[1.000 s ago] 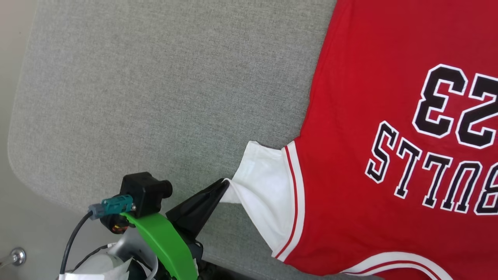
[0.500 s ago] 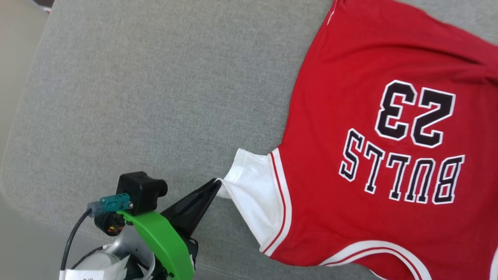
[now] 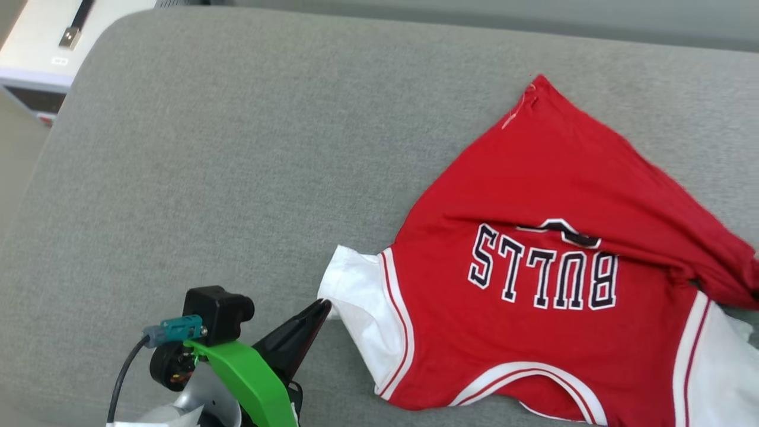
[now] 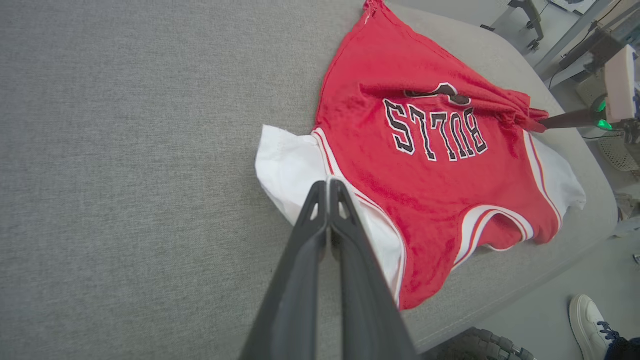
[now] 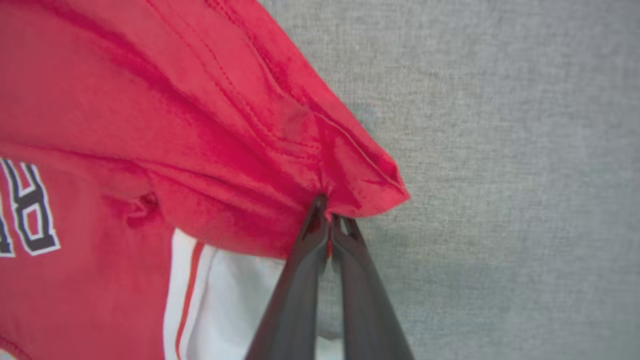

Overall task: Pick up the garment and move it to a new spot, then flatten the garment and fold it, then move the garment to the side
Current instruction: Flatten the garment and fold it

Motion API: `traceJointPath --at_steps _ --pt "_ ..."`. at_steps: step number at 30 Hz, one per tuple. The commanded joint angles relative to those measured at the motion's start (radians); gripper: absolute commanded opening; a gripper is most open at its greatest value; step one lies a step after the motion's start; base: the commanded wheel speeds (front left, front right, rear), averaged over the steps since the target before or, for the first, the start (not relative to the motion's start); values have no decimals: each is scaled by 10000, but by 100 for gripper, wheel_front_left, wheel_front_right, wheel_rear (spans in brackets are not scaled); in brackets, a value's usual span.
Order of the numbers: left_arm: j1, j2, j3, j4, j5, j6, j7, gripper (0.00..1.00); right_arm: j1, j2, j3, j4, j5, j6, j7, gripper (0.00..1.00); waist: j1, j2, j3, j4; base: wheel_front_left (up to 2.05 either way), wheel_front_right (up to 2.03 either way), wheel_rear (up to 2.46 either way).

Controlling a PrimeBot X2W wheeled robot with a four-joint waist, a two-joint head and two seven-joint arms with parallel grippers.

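Observation:
The garment [image 3: 522, 332], a red jersey with white sleeves and black lettering, lies on a grey cushion [image 3: 207, 178]. Its far part is folded forward over the chest, above the lettering. My left gripper [image 3: 323, 304] is at the garment's left white sleeve [image 3: 359, 296], shut, tips at the sleeve's edge. In the left wrist view the closed left gripper [image 4: 327, 182] lies over that sleeve [image 4: 285, 160]. My right gripper [image 5: 327, 210] is shut on a bunched red hem corner [image 5: 360, 180]. The left wrist view shows the right gripper [image 4: 542, 123] pinching this red edge.
A white case [image 3: 35, 53] with a dark handle stands beyond the cushion's far left corner. The cushion's rounded edge [image 4: 500, 300] drops to the floor, where a person's white shoe [image 4: 590, 320] and a black wheel [image 4: 475, 345] show. Bare cushion spreads left of the garment.
The head camera has tilted up and back. The far red part of the garment has been drawn forward over the chest, covering the number. The left gripper stays at the sleeve.

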Motion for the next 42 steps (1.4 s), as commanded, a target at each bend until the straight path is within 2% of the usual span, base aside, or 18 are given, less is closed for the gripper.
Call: traceJointPath --at_steps 1,10,14,20,26,27,28,34,42 --pt "110 -86 -7 84 -60 23 -95 0 327 68 -111 -158 90 -6 -74 0 1 0 -619 -527 0 0 0" --pt "29 -733 -149 726 -243 -163 -460 0 2538 632 -694 -1332 371 -6 -448 0 1 0 -1258 -837 0 0 0" --pt "195 -811 -233 968 -332 -232 -539 0 3356 935 -620 -1674 236 -6 -699 0 1 0 -1523 -1027 0 0 0" --pt "356 -815 -368 1256 -341 -275 -550 0 4128 1473 -737 -1828 219 -6 -970 0 1 0 -1801 -1213 0 0 0" --pt "311 -977 -376 1333 -381 -245 -626 0 4316 1596 -692 -1737 252 -6 -1159 0 1 0 -1818 -1283 0 0 0" --pt "300 -990 -379 1332 -378 -242 -632 0 4299 1558 -626 -1759 245 -6 -1214 33 1 0 -1804 -1282 0 0 0" --pt "287 -1002 -384 1325 -376 -241 -635 0 4267 1461 -498 -1814 249 -6 -1331 100 1 0 -1781 -1277 0 0 0" --pt "219 -939 -363 1192 -384 -253 -594 0 3921 845 -36 -2060 507 -6 -1638 100 1 0 -1629 -1170 0 0 0" --pt "33 -858 -318 792 -259 -157 -544 0 2788 -103 554 -3240 902 -6 -929 100 1 0 -1172 -786 0 0 0"
